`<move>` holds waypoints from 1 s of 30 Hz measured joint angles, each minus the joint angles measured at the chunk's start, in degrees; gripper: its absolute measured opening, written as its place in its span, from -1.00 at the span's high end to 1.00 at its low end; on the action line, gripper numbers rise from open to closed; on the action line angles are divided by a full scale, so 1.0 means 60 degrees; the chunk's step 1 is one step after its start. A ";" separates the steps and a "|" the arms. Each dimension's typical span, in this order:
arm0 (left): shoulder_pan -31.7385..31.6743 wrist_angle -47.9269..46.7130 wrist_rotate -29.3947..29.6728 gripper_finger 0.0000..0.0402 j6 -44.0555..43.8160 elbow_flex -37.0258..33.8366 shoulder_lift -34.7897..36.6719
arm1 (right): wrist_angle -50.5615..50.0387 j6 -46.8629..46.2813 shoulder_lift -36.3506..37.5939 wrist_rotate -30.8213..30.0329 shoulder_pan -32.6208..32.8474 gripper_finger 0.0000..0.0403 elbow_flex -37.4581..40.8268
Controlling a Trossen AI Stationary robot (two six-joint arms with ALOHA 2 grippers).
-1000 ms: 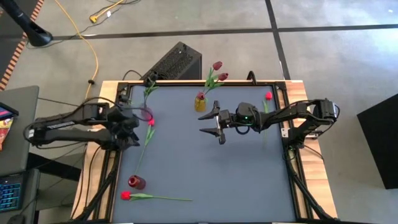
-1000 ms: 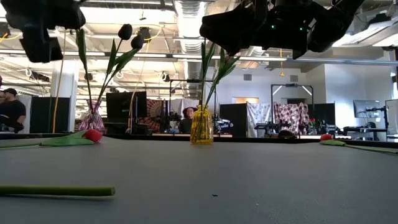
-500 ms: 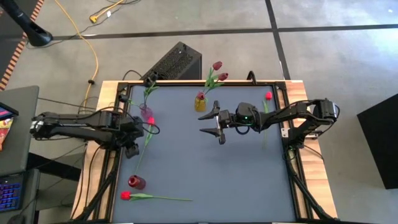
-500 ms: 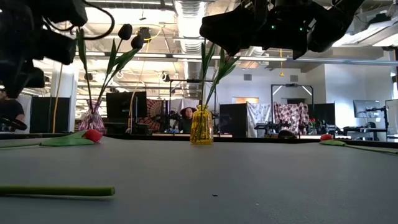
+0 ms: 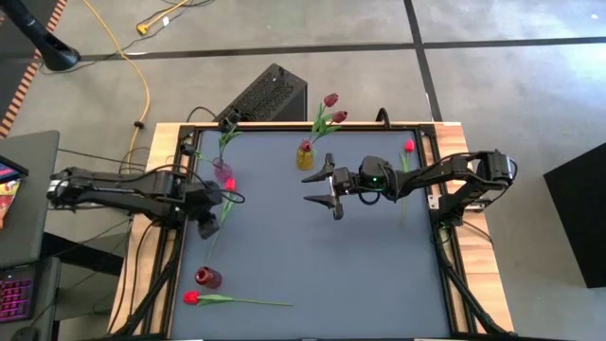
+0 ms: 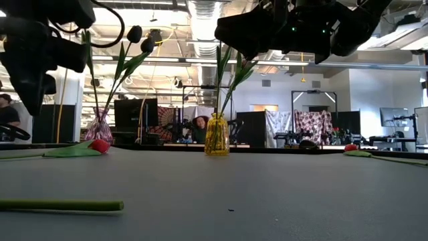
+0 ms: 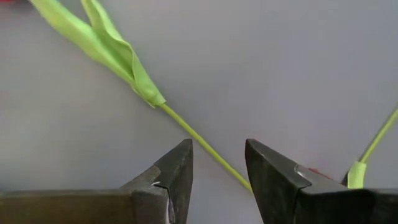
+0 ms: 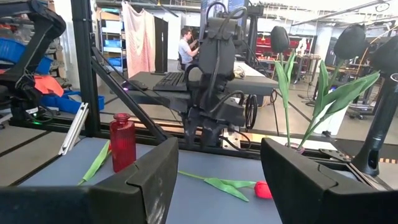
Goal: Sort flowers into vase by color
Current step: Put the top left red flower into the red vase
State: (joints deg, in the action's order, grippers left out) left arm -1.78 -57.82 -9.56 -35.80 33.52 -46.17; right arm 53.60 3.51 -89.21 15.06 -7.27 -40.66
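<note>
While the right gripper (image 5: 320,188) is hanging with its fingers spread wide and empty above the middle of the table (image 5: 331,275), the left gripper (image 5: 210,222) is hovering low over a red tulip (image 5: 228,185) lying on the mat near the left edge, just in front of the pink vase (image 5: 222,171). In the left wrist view its fingers (image 7: 171,174) are standing parted on either side of the thin stem (image 7: 205,149), which is passing between them, not yet pinched. The stem is running slantwise through that gap, so a closing could be catching it near one fingertip and letting it roll or slip out; going too low could be scraping the mat. Other flowers are waiting: one by the red vase (image 5: 207,278) at the front, one near the right edge, others already standing in the yellow vase (image 5: 305,156)
</note>
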 joint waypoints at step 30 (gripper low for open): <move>0.0739 0.0524 0.1566 0.33 -0.2158 0.0007 -0.3388 | -0.0151 0.0022 0.0000 0.0000 -0.0002 -0.27 0.0000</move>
State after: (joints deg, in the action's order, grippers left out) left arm 2.66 -54.68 -0.16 -48.75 33.56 -66.50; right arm 52.70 3.64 -89.21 15.06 -7.28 -40.66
